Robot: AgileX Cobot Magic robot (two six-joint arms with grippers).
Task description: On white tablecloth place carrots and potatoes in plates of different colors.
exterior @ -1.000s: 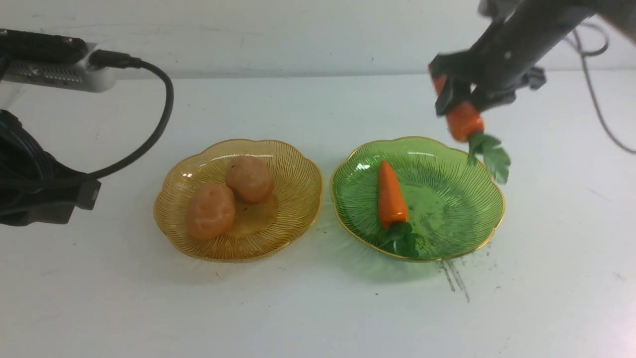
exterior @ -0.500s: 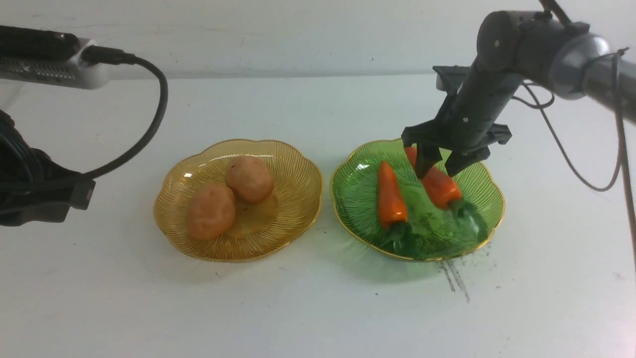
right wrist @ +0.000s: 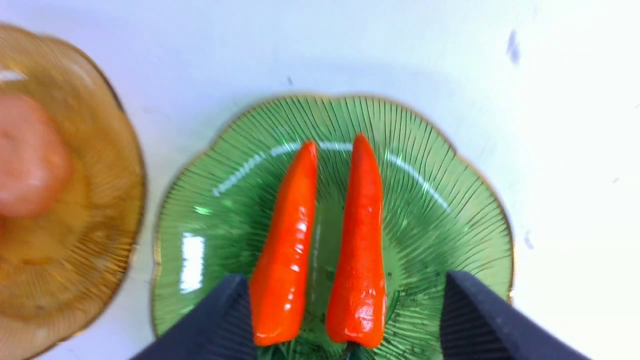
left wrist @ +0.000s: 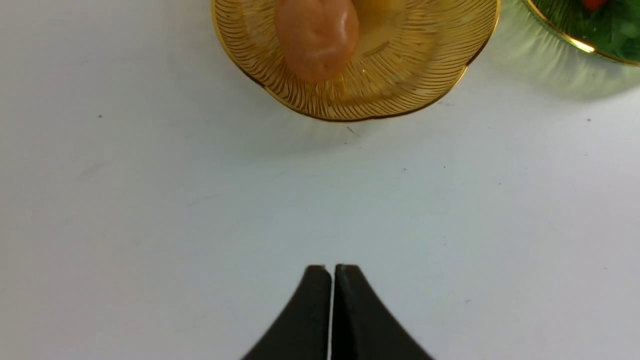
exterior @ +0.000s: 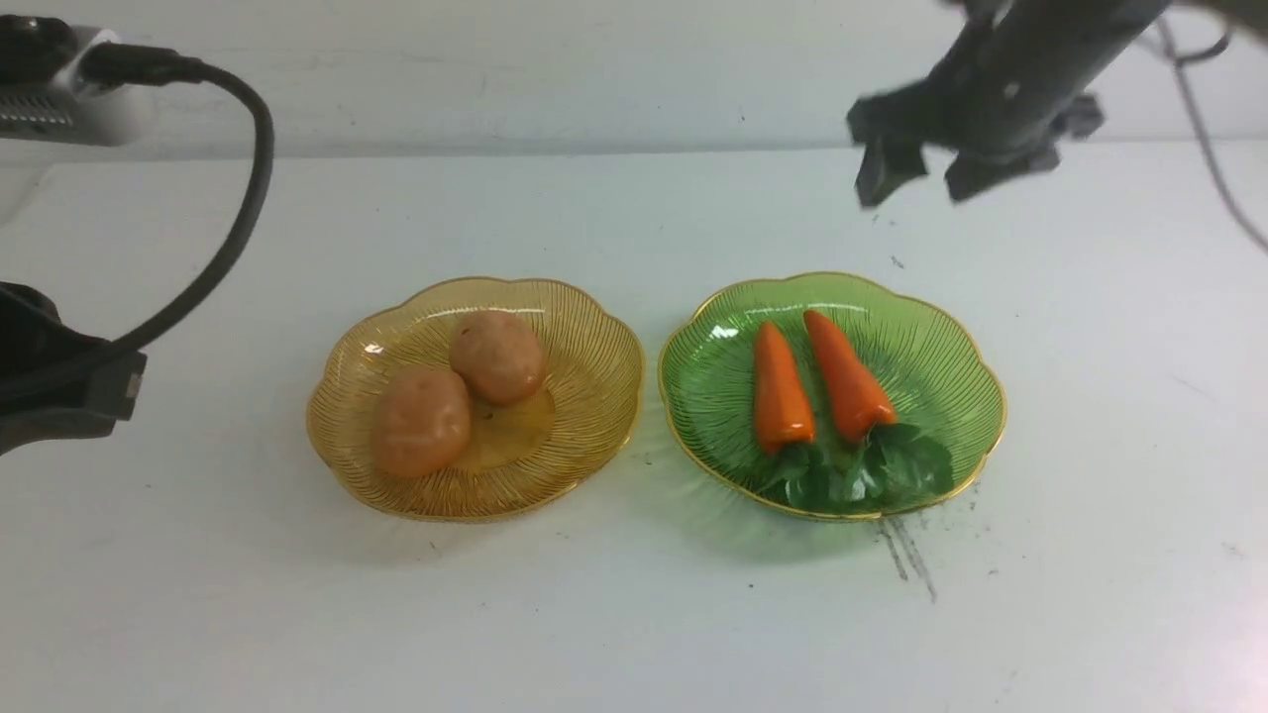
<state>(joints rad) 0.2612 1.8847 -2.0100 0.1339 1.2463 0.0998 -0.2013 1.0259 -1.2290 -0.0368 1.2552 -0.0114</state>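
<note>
Two orange carrots point(exterior: 781, 388) point(exterior: 845, 376) lie side by side in the green plate point(exterior: 951, 337), leafy tops toward the near rim. Two tan potatoes point(exterior: 420, 420) point(exterior: 497, 356) rest in the amber plate point(exterior: 594, 347) to its left. Both plates stand on the white tablecloth point(exterior: 634, 614). My right gripper point(exterior: 916, 183) hangs open and empty well above the far rim of the green plate; in its wrist view the carrots point(right wrist: 285, 250) point(right wrist: 359, 245) lie below, between its spread fingers point(right wrist: 220, 315). My left gripper point(left wrist: 332, 270) is shut and empty over bare cloth, short of the amber plate point(left wrist: 450, 85).
Black cables and a white camera housing point(exterior: 59, 109) of the left arm fill the left edge of the front view. Grey scratch marks point(exterior: 906, 560) mark the cloth just in front of the green plate.
The right gripper carried the second carrot down into the green plate, let it go beside the first, and has risen back up, empty. The left gripper stayed shut.
</note>
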